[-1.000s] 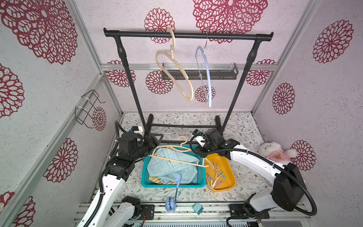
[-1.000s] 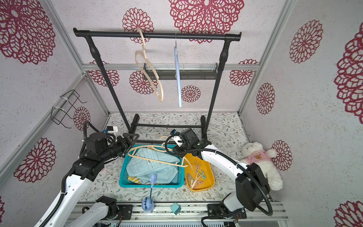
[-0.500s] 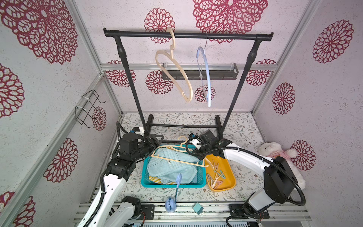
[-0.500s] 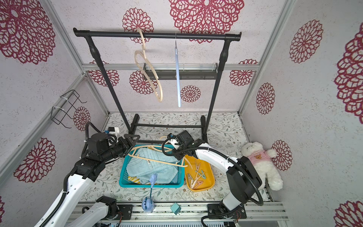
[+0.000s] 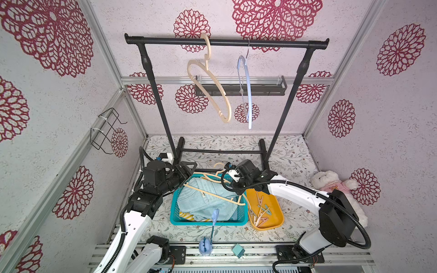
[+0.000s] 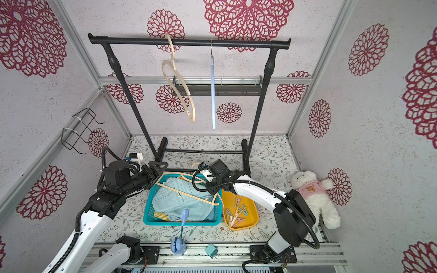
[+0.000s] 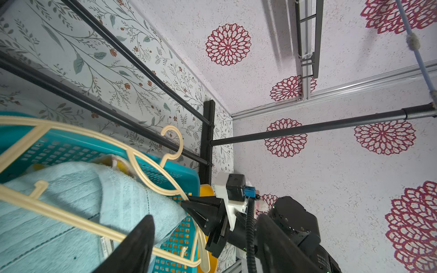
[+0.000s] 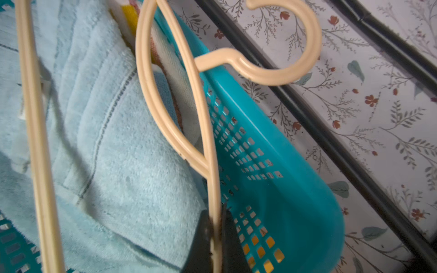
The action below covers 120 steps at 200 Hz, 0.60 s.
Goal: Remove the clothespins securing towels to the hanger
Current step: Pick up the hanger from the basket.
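Observation:
A beige hanger (image 5: pixel 212 192) (image 8: pixel 189 71) lies across the teal basket (image 5: pixel 208 222) on top of the towels. A light blue terry towel (image 5: pixel 205 201) (image 8: pixel 132 165) covers a yellow-and-white striped one (image 5: pixel 186 216). My right gripper (image 8: pixel 215 214) (image 5: pixel 236 188) is shut on the hanger's sloping arm at the basket's back right corner. My left gripper (image 5: pixel 189 166) (image 7: pixel 205 216) stands open above the basket's back left corner, holding nothing. Several pastel clothespins (image 5: pixel 260 210) lie loose in the orange tray (image 5: pixel 276 217) to the right of the basket.
A black garment rack (image 5: pixel 224 42) stands behind, with a beige hanger (image 5: pixel 208 78) and a blue hanger (image 5: pixel 246 89) on its rail. Its base bars (image 8: pixel 319 132) run just behind the basket. A teddy bear (image 5: pixel 331 184) sits at right. A blue holder (image 5: pixel 205 245) stands at the front edge.
My right gripper moved down and slightly left from above the basket's back right corner to the hanger's arm and closed on it. The left arm has barely shifted and stays open.

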Tool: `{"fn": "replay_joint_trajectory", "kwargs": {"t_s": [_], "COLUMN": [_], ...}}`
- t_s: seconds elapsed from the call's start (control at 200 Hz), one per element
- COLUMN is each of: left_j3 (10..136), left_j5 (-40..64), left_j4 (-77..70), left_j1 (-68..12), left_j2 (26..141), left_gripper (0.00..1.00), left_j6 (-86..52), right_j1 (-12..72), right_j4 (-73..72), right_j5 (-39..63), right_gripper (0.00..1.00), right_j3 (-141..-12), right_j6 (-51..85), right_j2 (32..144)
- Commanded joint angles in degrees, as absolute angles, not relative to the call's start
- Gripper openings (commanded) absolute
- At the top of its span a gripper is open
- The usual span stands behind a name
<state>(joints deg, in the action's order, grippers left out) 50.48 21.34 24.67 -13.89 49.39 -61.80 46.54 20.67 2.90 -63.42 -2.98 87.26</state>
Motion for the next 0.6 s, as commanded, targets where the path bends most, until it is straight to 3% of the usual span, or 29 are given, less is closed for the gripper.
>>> {"fn": "replay_joint_trajectory", "kwargs": {"t_s": [0.0, 0.17, 0.31, 0.595], "left_j3": [50.0, 48.89, 46.42, 44.7], "left_j5": [21.62, 20.1, 17.02, 7.53], "left_j4": [22.84, 20.48, 16.34, 15.7], "left_j1": [-14.58, -16.48, -17.55, -17.73], "left_j2": [49.26, 50.1, 49.06, 44.88], "left_gripper": [0.7, 0.72, 0.79, 0.81], "left_j6": [-62.65, -65.63, -71.08, -75.01], "right_j1": [49.61, 57.11, 63.49, 71.26], "right_j4": [18.63, 15.86, 11.55, 5.6], "right_j5": [-5.32, -21.13, -33.37, -44.71], "right_gripper": [0.0, 0.0, 0.0, 0.0], "right_j3": [-64.16, -63.51, -61.8, -60.76], "right_j6": [-3.2, -5.74, -9.56, -15.28], "right_j2": [79.88, 74.85, 72.65, 74.08]}}
